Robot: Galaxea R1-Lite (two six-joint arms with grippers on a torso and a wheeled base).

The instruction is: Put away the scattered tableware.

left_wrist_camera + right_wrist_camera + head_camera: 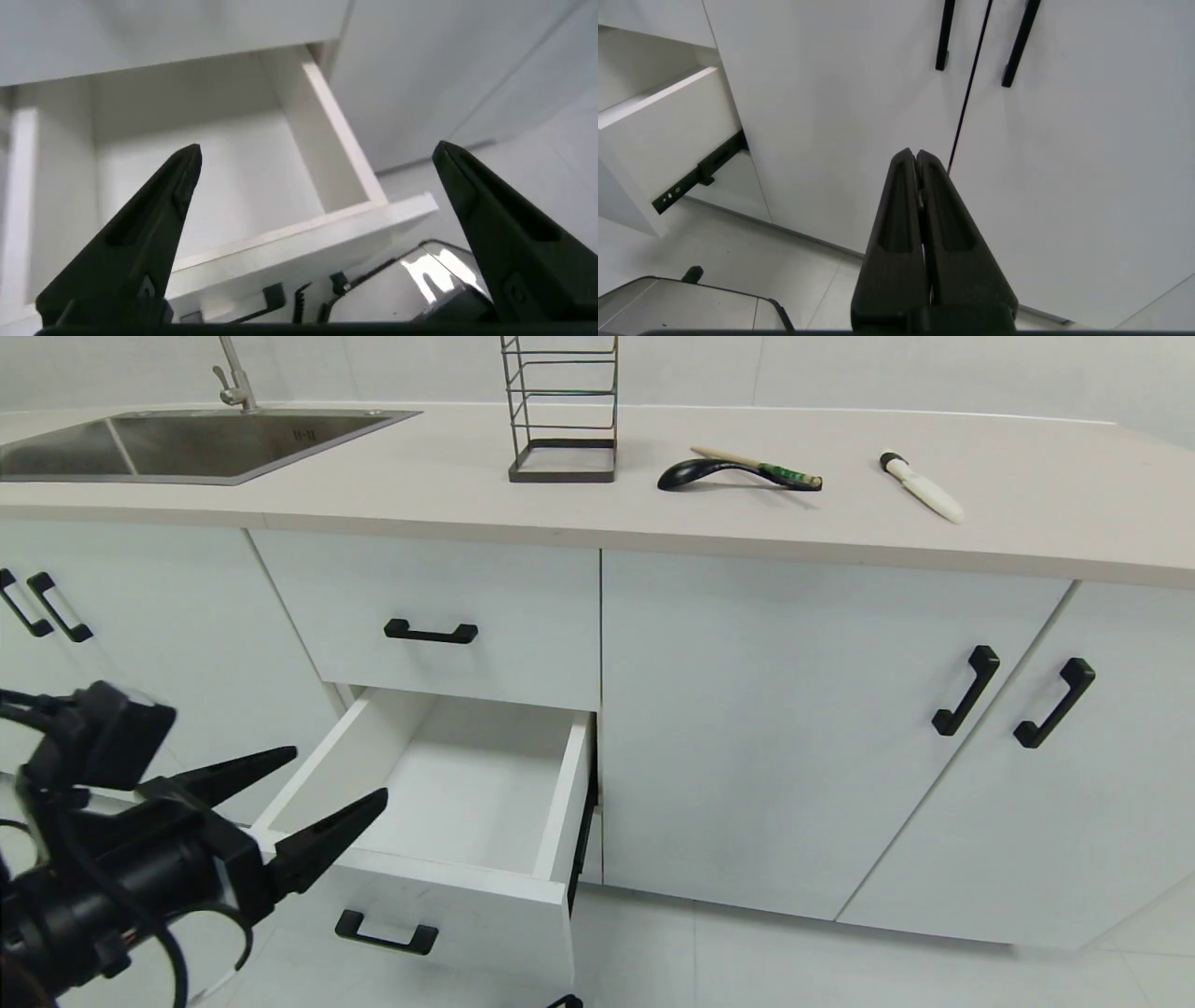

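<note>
Three pieces of tableware are lying on the worktop (1027, 537), toward its right end, about midway between its back edge and its front edge. Under the worktop's front edge the lower drawer (558, 784) is standing pulled out, with nothing inside. The left gripper (339, 772) is hanging at the drawer's front left corner with its two fingers spread wide, gripping nothing. The right gripper (913, 154) is facing the cupboard doors (831, 112), its fingers pressed together on nothing.

I think a pick-up is coming next. The black spoon (709, 473) is touching the wooden stick with a green end (738, 458). So it is looking wise to pinch the spoon's handle away from the stick, then lift straight up. The white-handled tool (924, 490) is lying apart, nearer the right end, so it is looking easier to take. No writing is showing big enough to read.
</note>
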